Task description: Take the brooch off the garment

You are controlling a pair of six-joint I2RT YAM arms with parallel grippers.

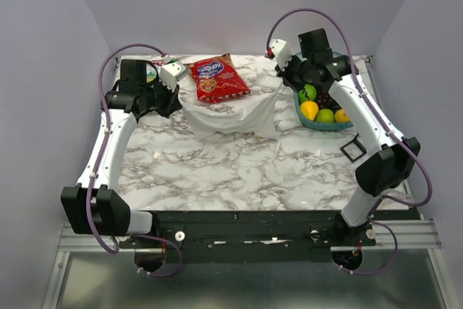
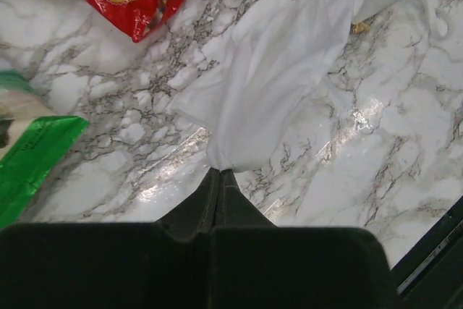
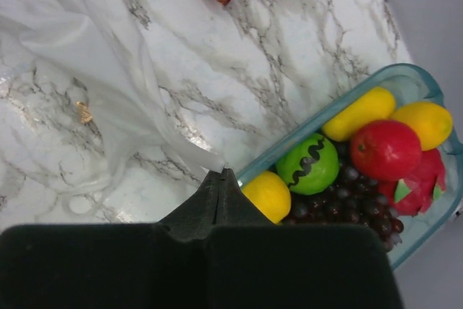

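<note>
The brooch [image 3: 85, 112], a tiny golden speck, sits among the folds of the white garment [image 3: 87, 41], apart from both my grippers. I judge it light and hard, so I would pinch it by its edges. The garment is thin and soft. My left gripper [image 2: 221, 171] clenches one garment corner, and my right gripper [image 3: 221, 171] seems to clench the opposite edge. A fruit bowl [image 3: 416, 74] just beside the garment and a snack bag [image 1: 217, 79] behind it limit me. Nearer than the garment, the table [image 1: 239, 171] gives room.

Near half of bench [image 1: 239, 171] bare, room to pass. Far side blocked: cloth [image 1: 231, 115] mid, snack bag [image 1: 217, 79] behind, fruit tray [image 1: 323, 127] right, black frame [image 1: 353, 150] nr right edge.
</note>
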